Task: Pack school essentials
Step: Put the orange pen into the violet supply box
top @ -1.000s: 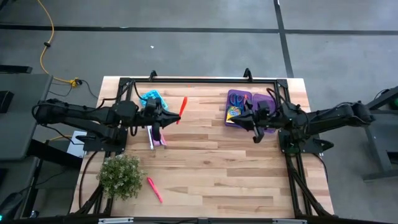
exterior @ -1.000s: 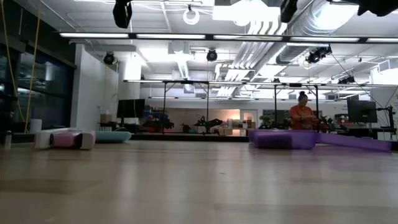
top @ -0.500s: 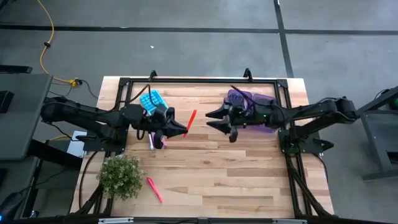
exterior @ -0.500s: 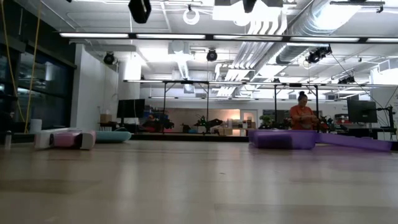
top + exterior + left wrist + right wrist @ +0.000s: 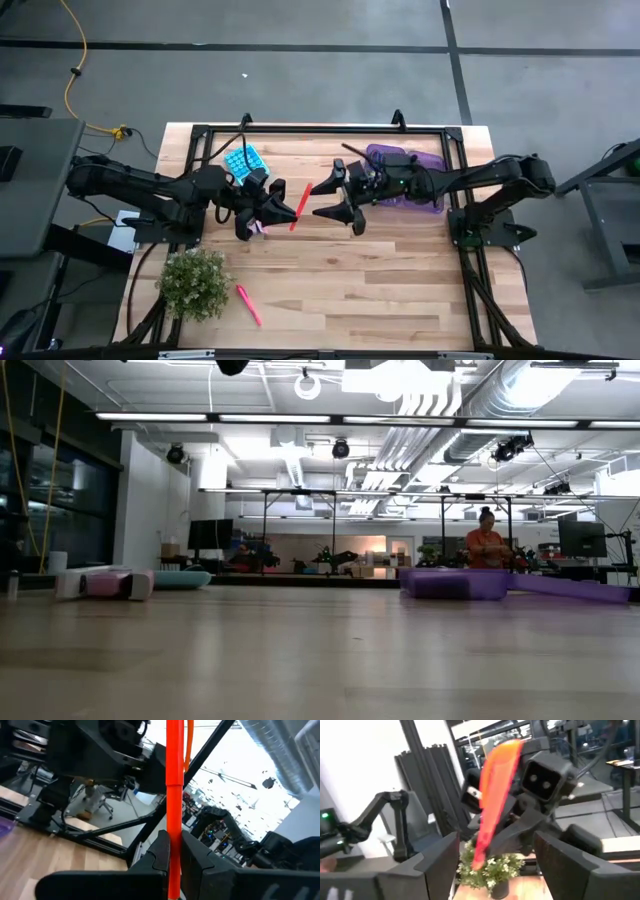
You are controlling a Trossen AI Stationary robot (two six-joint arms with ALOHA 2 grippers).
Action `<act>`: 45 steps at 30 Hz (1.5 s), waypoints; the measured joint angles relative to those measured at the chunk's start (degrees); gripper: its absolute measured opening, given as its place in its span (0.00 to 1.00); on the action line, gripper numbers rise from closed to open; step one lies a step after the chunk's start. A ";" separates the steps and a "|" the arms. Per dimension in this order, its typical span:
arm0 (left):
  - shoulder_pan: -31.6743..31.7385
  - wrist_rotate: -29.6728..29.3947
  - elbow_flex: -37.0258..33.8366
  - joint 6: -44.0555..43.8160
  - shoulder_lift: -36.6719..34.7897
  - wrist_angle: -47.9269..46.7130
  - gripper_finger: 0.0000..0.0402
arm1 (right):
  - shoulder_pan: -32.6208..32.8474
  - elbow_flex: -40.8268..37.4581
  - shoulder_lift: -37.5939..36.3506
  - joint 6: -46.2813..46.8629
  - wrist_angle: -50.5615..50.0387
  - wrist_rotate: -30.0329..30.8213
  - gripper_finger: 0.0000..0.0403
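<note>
My left gripper [image 5: 282, 209] is shut on a thin orange pen [image 5: 299, 206] above the middle of the table. My right gripper [image 5: 322, 200] stands open just to the right of the pen, its fingers pointing at it without touching. In the right wrist view the pen [image 5: 494, 800] shows between my open fingers [image 5: 440, 860], with the left gripper behind it. A pink pen [image 5: 247, 304] lies flat on the table near the front left. The purple case [image 5: 408, 176] lies at the far right, partly under my right arm. My left gripper pinches the orange pen's shaft [image 5: 173, 840] between its two fingers, toward one end, so most of the pen sticks out past them. The fingers come roughly level from the table's left and lie across the pen. The pen is lifted clear of the table.
A bushy green plant [image 5: 193, 283] stands at the front left. A light blue flat item [image 5: 247, 160] lies at the far left beside my left arm, and more small items [image 5: 245, 228] lie under that arm. A black frame [image 5: 330, 128] rims the table.
My right gripper has left the purple case, travelled toward the table's left up to the orange pen, and opened. My left gripper has edged toward the table's middle and rolled, turning the pen and bringing it nearer the right gripper.
</note>
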 joint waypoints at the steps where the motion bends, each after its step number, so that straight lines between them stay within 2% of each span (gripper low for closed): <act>1: -0.06 0.22 0.00 -0.16 0.02 0.26 0.01 | -0.23 0.02 0.08 0.16 0.10 0.10 0.61; 9: -0.38 0.10 -0.04 -1.03 1.84 1.11 0.01 | -0.61 0.12 0.11 1.63 5.87 -2.01 0.57; 19: 0.04 -1.90 -0.04 -1.42 6.58 7.73 0.01 | -0.66 0.12 0.14 2.85 6.13 -3.27 0.51; 23: 0.47 -2.06 -0.04 -1.43 6.71 7.75 0.01 | -0.70 0.12 0.14 2.82 6.03 -3.24 0.42; 31: 0.45 -1.95 -0.04 -1.41 6.34 7.71 0.01 | -0.78 0.12 0.14 2.73 6.05 -3.22 0.16; 35: 0.43 -1.96 -0.04 -1.41 6.34 7.77 0.01 | -1.02 0.12 0.14 2.37 6.01 -3.28 0.06; 40: 0.47 -2.87 -0.04 -4.96 6.32 7.79 0.04 | -1.90 0.10 0.14 2.87 6.03 -4.08 0.04; 45: 1.24 -3.63 -0.04 -4.79 6.32 7.53 0.16 | -2.22 0.10 0.14 2.77 6.04 -4.41 0.04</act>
